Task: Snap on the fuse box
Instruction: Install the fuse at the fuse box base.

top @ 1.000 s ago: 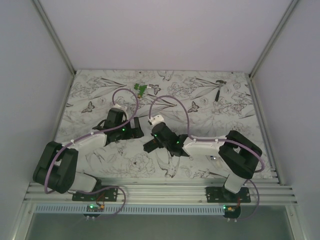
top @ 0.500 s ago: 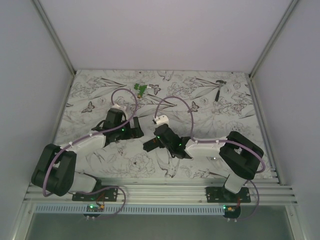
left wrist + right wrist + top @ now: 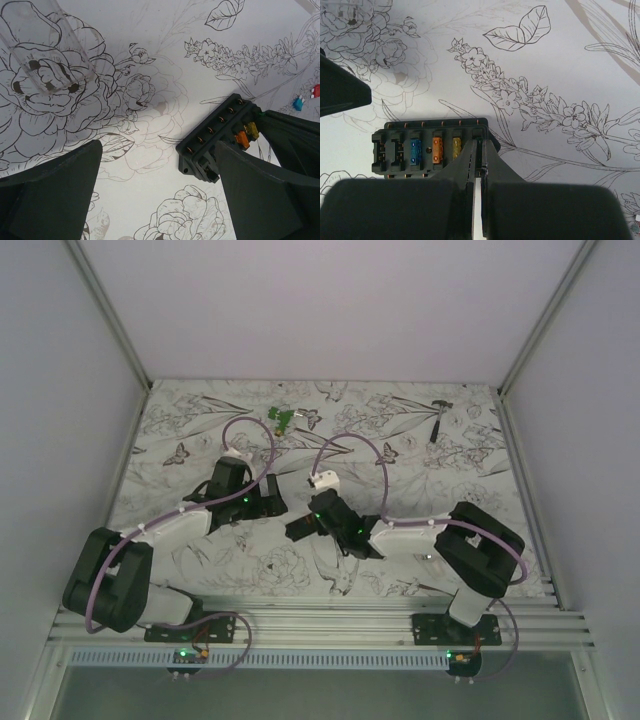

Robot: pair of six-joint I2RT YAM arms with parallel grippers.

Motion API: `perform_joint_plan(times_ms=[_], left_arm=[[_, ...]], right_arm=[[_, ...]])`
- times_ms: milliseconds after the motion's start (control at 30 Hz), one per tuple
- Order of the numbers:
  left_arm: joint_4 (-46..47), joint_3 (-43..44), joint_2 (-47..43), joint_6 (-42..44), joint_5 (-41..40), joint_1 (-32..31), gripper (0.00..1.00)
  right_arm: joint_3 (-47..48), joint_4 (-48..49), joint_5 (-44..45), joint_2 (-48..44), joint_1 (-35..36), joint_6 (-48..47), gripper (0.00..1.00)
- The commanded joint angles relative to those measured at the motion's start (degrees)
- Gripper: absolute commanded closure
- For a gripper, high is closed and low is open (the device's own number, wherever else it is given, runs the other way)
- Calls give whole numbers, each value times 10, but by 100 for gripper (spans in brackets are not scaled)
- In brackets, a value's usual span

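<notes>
Left gripper (image 3: 157, 147): jaws wide, nothing held, over floral table mat (image 3: 400, 430). Fuse box (image 3: 420, 147) lies mid-table between both grippers, just beside left gripper's finger. Right gripper (image 3: 477, 146): jaws closed tight, tips touching one end of the box.

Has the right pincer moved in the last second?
Yes, slightly. In the overhead view the right pincer keeps its tips about where they were, but its white wrist block has swung a little to the right, toward the hammer.

On floral-print table (image 3: 480, 480), fuse box (image 3: 420, 147)
</notes>
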Motion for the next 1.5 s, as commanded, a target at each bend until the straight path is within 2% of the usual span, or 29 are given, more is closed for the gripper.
perform_joint_plan(times_ms=[0, 200, 367, 467, 567, 800, 933, 1100, 1200, 1367, 1467], left_arm=[[4, -6, -12, -2, 2, 4, 0], [4, -1, -16, -5, 11, 4, 0], [4, 4, -13, -19, 36, 2, 0], [3, 7, -10, -29, 47, 1, 0], [3, 12, -2, -38, 59, -3, 0], [3, 24, 16, -52, 77, -19, 0], [2, 29, 23, -58, 84, -26, 0], [2, 43, 44, -68, 104, -30, 1], [1, 52, 56, -72, 111, -34, 2], [0, 67, 78, -75, 125, -41, 5], [0, 75, 90, -79, 131, -47, 7]], right_arm=[[-40, -184, 23, 73, -13, 27, 100], [12, -232, 75, 68, -34, 84, 100], [63, -281, 85, 73, -36, 109, 100], [79, -285, 73, 58, -36, 100, 89], [93, -289, 64, 34, -36, 90, 85], [139, -312, 25, -5, -53, 69, 67], [165, -346, -35, -13, -87, 62, 59], [189, -382, -176, -10, -136, 57, 65], [203, -388, -229, -15, -147, 53, 65], [226, -403, -250, -16, -163, 42, 63], [224, -405, -258, -20, -183, 39, 67]])
